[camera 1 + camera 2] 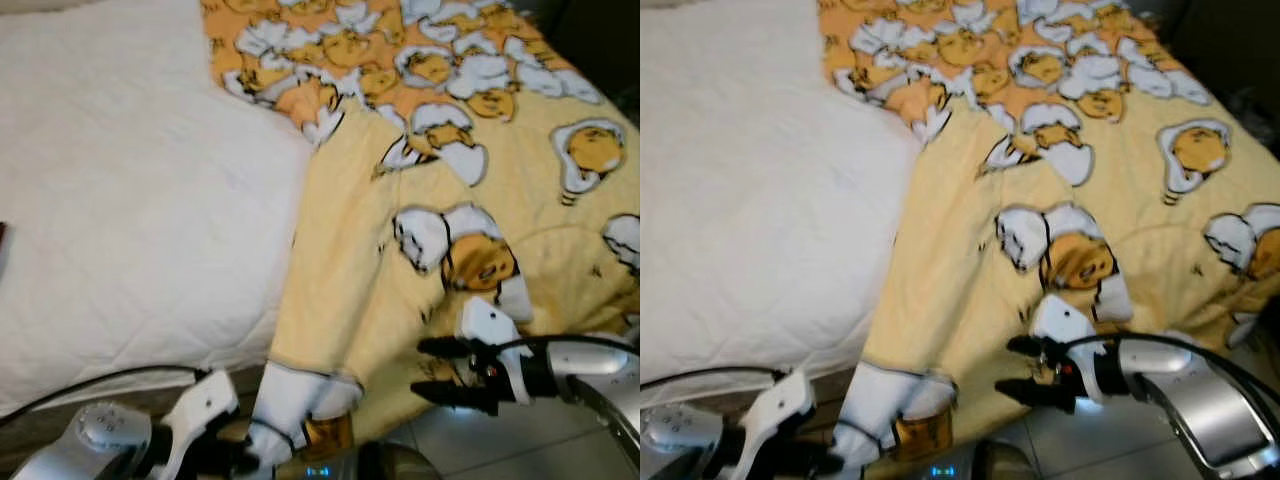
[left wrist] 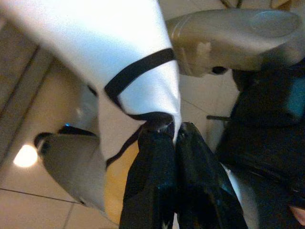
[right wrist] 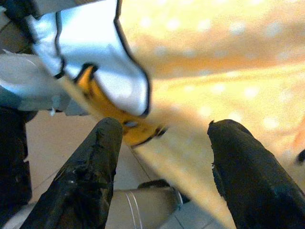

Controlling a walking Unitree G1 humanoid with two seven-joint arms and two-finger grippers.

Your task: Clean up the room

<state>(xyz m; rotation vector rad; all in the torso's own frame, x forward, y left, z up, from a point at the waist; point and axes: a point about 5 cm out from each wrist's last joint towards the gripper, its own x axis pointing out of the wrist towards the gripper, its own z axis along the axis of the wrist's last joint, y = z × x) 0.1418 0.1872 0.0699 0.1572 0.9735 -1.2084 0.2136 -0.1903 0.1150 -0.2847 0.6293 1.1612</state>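
A yellow blanket (image 1: 470,190) printed with white and orange cartoon figures lies over the right half of the bed, and its near corner (image 1: 295,400) hangs down over the bed's front edge. My left gripper (image 2: 174,138) is shut on that white, black-outlined corner and holds it low at the front. My right gripper (image 1: 440,372) is open beside the blanket's lower hem, its fingers (image 3: 95,162) spread with the yellow fabric (image 3: 214,81) just ahead of them.
A white quilted mattress (image 1: 130,200) covers the left half of the bed. Pale tiled floor (image 1: 500,440) shows below the blanket at the front right. A dark area (image 1: 600,40) lies beyond the bed's far right corner.
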